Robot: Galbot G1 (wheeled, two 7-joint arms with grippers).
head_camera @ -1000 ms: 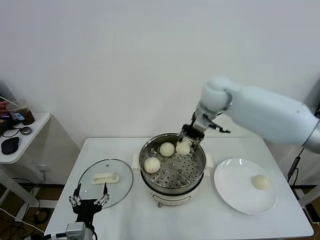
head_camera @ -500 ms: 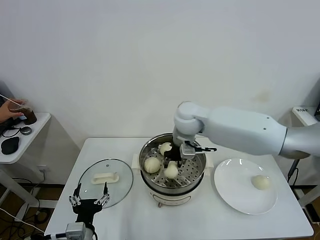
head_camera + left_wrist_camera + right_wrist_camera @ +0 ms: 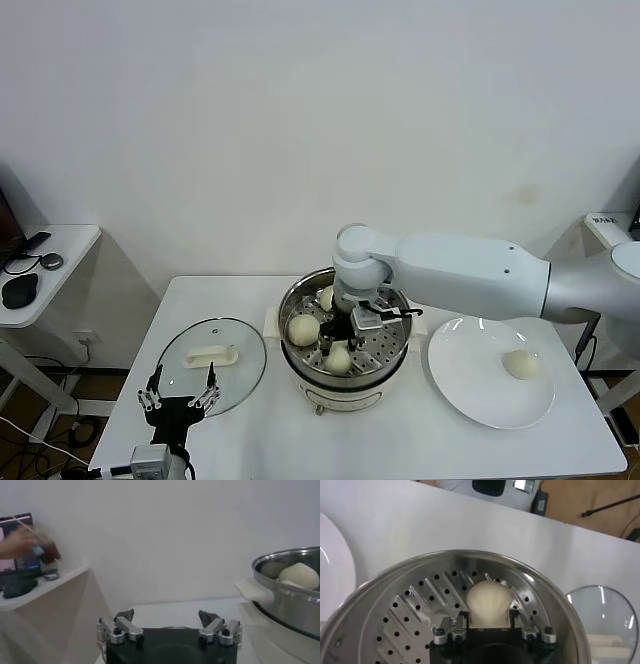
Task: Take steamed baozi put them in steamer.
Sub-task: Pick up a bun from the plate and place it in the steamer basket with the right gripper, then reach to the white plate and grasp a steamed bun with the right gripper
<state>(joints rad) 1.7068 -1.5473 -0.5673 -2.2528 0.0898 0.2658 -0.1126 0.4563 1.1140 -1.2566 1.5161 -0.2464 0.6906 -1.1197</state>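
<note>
One bun (image 3: pixel 489 602) sat clamped between the right gripper's (image 3: pixel 489 625) fingers inside the steamer (image 3: pixel 395 587); left gripper (image 3: pixel 169 630) fingers spread apart.

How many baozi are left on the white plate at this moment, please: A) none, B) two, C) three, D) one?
D: a single baozi lies on the plate, while the others sit in the steamer, where the right pincer is setting one down.
</note>
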